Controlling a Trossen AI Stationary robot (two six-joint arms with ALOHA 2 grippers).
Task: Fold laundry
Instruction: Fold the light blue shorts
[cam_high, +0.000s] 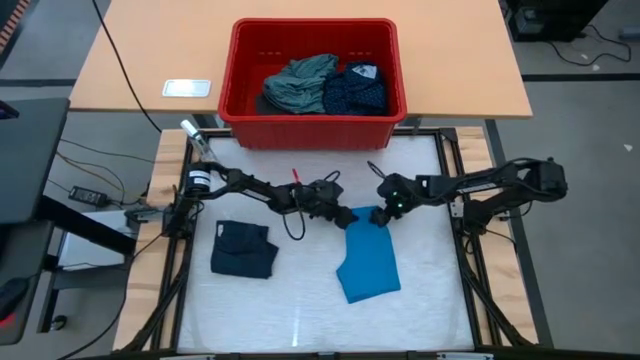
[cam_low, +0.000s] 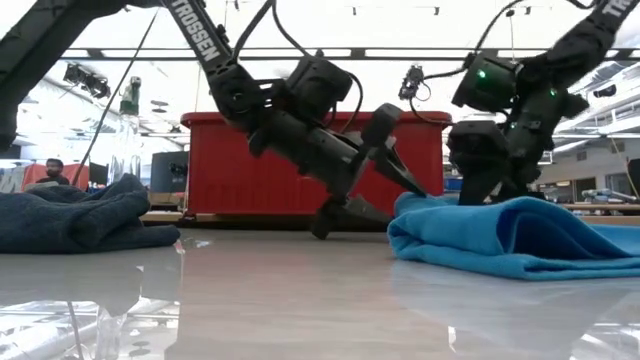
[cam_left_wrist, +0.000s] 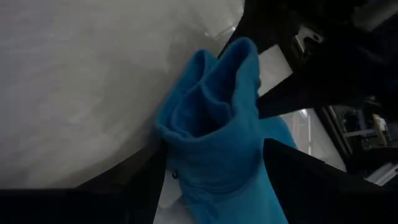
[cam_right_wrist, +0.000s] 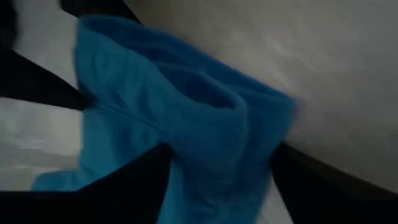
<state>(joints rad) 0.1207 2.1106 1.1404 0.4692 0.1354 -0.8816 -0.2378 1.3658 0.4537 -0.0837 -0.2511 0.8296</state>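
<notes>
The bright blue garment (cam_high: 368, 260) lies folded on the white table, right of centre, with its far edge bunched up. My left gripper (cam_high: 347, 216) comes at that edge from the left and my right gripper (cam_high: 384, 213) from the right. Both are open, and the blue cloth (cam_left_wrist: 211, 124) (cam_right_wrist: 186, 118) sits between each pair of fingers. A folded dark navy garment (cam_high: 243, 249) rests flat on the table's left part. In the red bin (cam_high: 312, 120) lie the grey-green shirt (cam_high: 298, 82) and the navy dotted piece (cam_high: 355, 90). My left gripper's open fingers (cam_left_wrist: 146, 186) stand on either side of the blue garment's bunched far edge (cam_left_wrist: 205, 143), slanting down from the table's left. The cloth fills the gap; whether it touches the fingers I cannot tell. My right gripper's open fingers (cam_right_wrist: 134, 186) flank the same edge (cam_right_wrist: 217, 106), slanting steeply down from the right. Whether cloth and fingers touch I cannot tell. The garment rests on the table.
The red bin stands on the wooden desk beyond the table's far edge. A white flat device (cam_high: 187, 88) lies left of it. Cables run along the table's left frame (cam_high: 165, 215). There is bare white surface at the table's near side (cam_high: 300, 320).
</notes>
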